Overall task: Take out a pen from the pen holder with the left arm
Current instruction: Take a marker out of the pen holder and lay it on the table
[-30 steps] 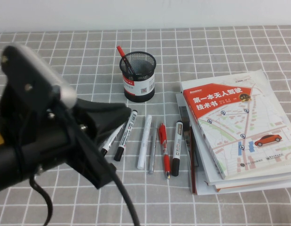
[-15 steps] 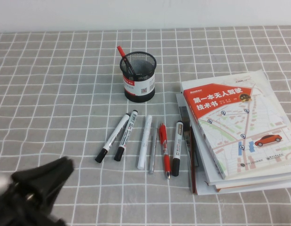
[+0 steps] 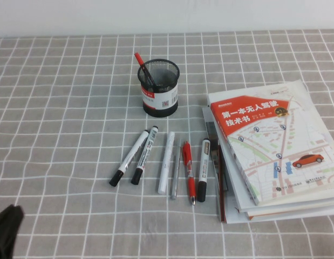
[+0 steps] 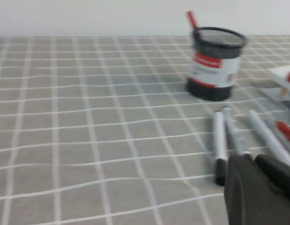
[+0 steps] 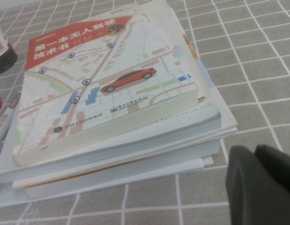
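A black mesh pen holder stands upright on the checked cloth, with one red pen leaning out of it to its left. The left wrist view shows the same pen holder and red pen farther off. My left gripper sits low at the near left corner, far from the holder, shut and holding nothing. In its own view the left gripper hangs just short of the loose markers. My right gripper is shut and empty, beside the book stack, and out of the high view.
Several pens lie in a row in front of the holder: two black-capped markers, a white pen, a grey pen, a red pen and another marker. A stack of books lies on the right.
The left arm has pulled back from over the pens toward the near left corner; only its tip shows now. The pens and holder have not moved.
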Motion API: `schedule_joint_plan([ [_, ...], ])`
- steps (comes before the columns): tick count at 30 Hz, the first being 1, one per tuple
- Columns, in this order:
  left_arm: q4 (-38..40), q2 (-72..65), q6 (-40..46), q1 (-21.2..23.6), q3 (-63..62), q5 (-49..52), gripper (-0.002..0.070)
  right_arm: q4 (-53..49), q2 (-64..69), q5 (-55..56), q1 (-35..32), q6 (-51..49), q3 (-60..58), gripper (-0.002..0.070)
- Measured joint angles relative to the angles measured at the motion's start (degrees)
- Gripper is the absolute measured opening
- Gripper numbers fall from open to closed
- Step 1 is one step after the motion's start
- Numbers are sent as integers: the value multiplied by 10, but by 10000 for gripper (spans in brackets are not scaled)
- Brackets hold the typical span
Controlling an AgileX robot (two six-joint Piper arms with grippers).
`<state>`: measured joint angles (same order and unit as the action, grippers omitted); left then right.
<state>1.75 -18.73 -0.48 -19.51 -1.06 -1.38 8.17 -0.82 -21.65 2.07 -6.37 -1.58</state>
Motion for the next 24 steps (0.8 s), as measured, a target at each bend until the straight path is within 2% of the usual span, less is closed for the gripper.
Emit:
schedule_joint_plan([
  [7, -2, 96, 0, 86, 25, 37, 0, 0, 0, 0, 0, 0, 0, -13],
  [14, -4, 186, 0, 150, 25, 187, 0, 0, 0, 0, 0, 0, 0, -13],
  [17, -4, 191, 0, 162, 25, 223, 0, 0, 0, 0, 0, 0, 0, -13],
  [24, -4, 191, 20, 161, 25, 231, 0, 0, 0, 0, 0, 0, 0, -13],
])
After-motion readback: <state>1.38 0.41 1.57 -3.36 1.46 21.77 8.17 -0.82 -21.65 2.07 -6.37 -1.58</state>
